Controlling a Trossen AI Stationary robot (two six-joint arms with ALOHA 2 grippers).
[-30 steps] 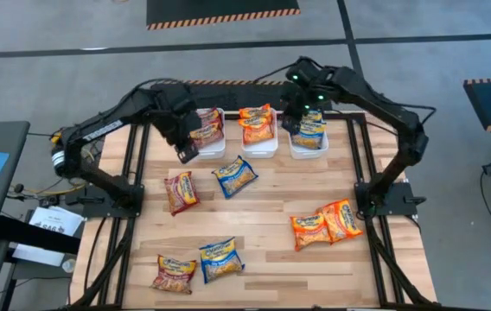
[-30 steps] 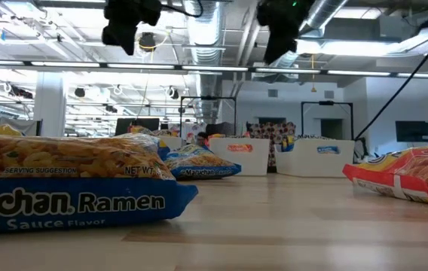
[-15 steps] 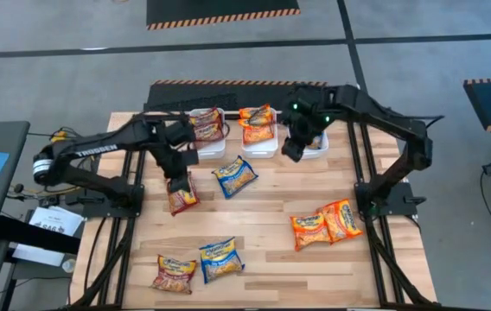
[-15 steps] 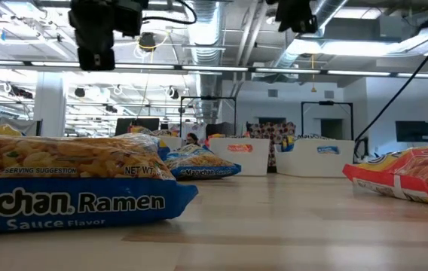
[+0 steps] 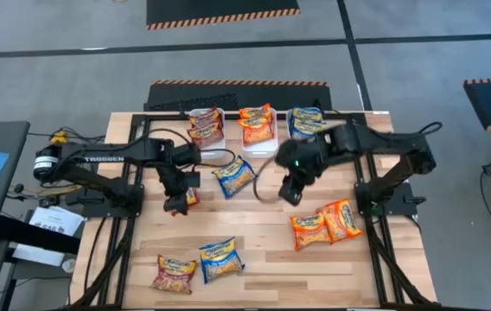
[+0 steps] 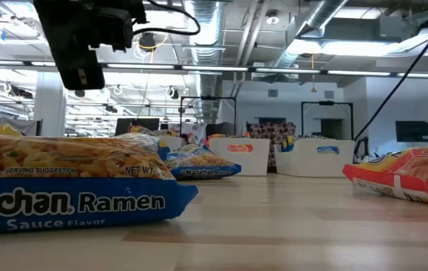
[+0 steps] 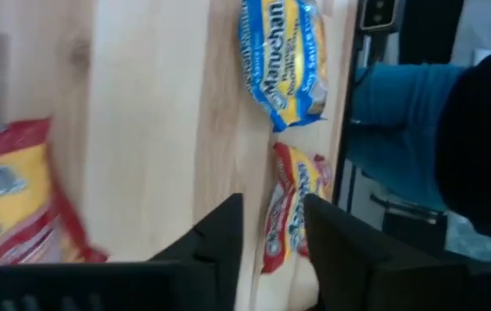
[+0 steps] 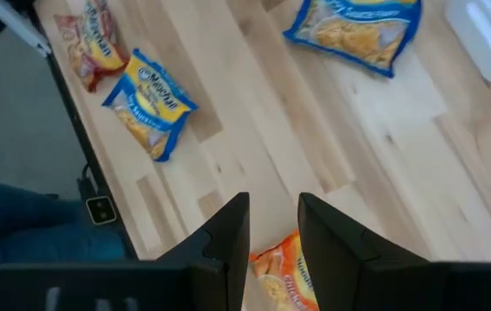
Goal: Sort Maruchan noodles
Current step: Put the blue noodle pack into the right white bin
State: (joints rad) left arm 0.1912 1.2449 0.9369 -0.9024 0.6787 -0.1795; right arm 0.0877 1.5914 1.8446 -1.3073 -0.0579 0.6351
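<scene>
Maruchan packets lie flat on the wooden table: a maroon one [image 5: 187,195], a blue one [image 5: 234,175], two orange ones [image 5: 310,231] [image 5: 341,218], and near the front edge a maroon one [image 5: 175,272] and a blue one [image 5: 219,259]. More packets sit in three white bins [image 5: 258,149] at the far edge. My left gripper [image 5: 176,200] is open and empty above the maroon packet, which also shows in the left wrist view [image 7: 3,199]. My right gripper [image 5: 290,188] is open and empty above bare table, between the blue packet and the orange ones [image 8: 284,276].
The three bins stand in a row along the far edge [image 6: 240,154] [image 6: 323,154]. Black frame rails [image 5: 129,164] [image 5: 362,164] run along the table's left and right sides. Bare wood shows in the table's middle [image 5: 263,225].
My left gripper has gone from the left bin toward the near edge and down, and now hangs over the maroon packet. My right gripper has gone from the right bin toward the near edge, toward the orange packets. No packet has moved.
</scene>
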